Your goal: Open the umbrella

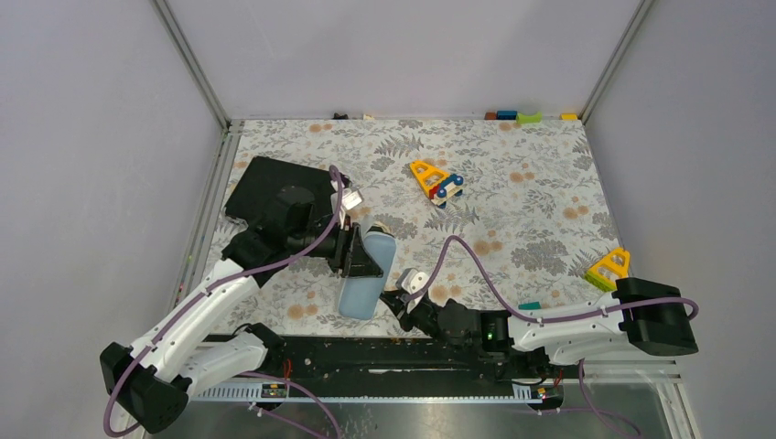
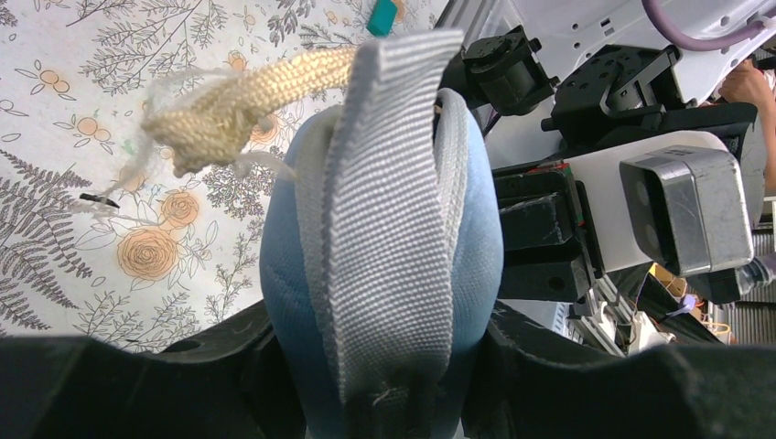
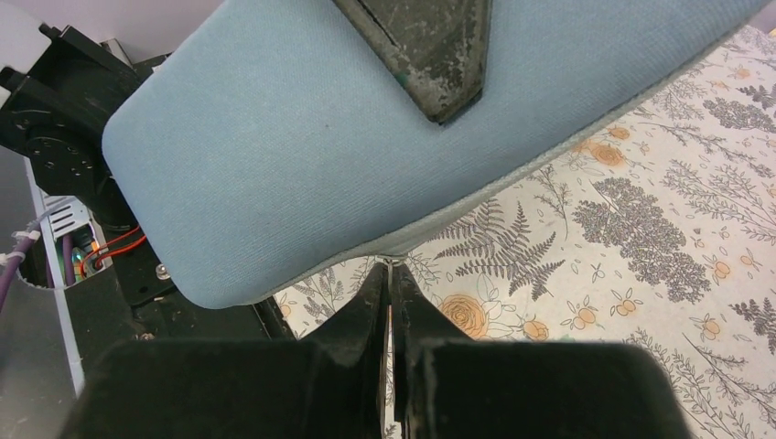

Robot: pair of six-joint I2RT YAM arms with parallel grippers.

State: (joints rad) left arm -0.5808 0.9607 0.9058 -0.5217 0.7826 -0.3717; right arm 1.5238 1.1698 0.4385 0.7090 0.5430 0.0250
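I held the pale blue padded fabric sleeve (image 1: pixel 360 294) in the left gripper (image 1: pixel 359 254), jaws part-spread and clamped across its body, at 7 o'clock from the centre of the floral-print table (image 1: pixel 512 183). The right gripper (image 3: pixel 389 279) was fully closed at the sleeve's seam, at its 4 o'clock; whether it pinched anything I could not tell. The umbrella was not visible; I judged it inside the sleeve. Risk: a pull could slip the closed tips off the seam, or drag the sleeve from the left clamp.
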